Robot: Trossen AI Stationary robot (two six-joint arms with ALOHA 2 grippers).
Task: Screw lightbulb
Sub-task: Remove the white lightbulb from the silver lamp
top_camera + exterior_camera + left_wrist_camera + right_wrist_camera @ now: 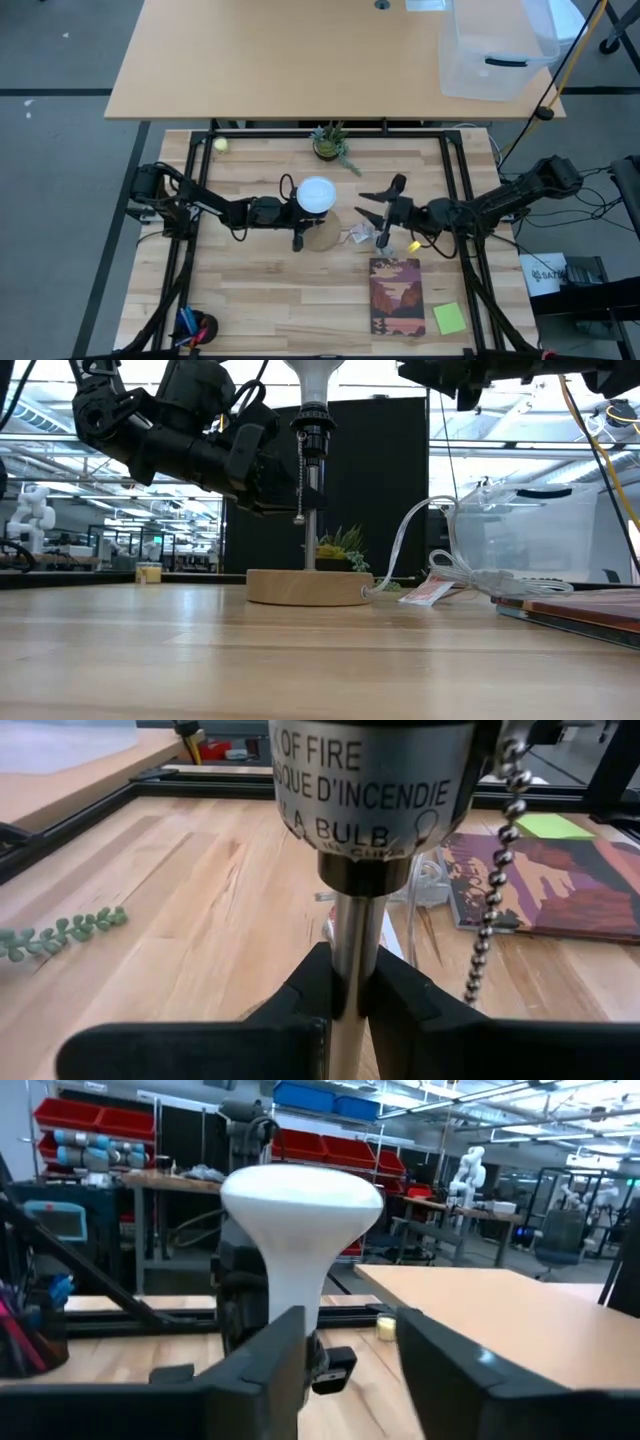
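Lightbulb (316, 194) is seated upright in the lamp socket (314, 435), long axis vertical. Lamp stem (352, 960) is pinched by the left gripper (350, 995) below it. Right gripper (372, 213), jaws parted and empty, is just right of the bulb, the nearer to it for turning.

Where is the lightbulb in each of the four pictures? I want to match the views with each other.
High view: the lightbulb is a white circle near the table's middle, beside the left gripper.
Low view: only its neck shows at the top edge, above the socket.
Left wrist view: not in it; only the socket and stem show.
Right wrist view: centre, whole globe.
Shared landmark: the lamp's metal stem, under the bulb.
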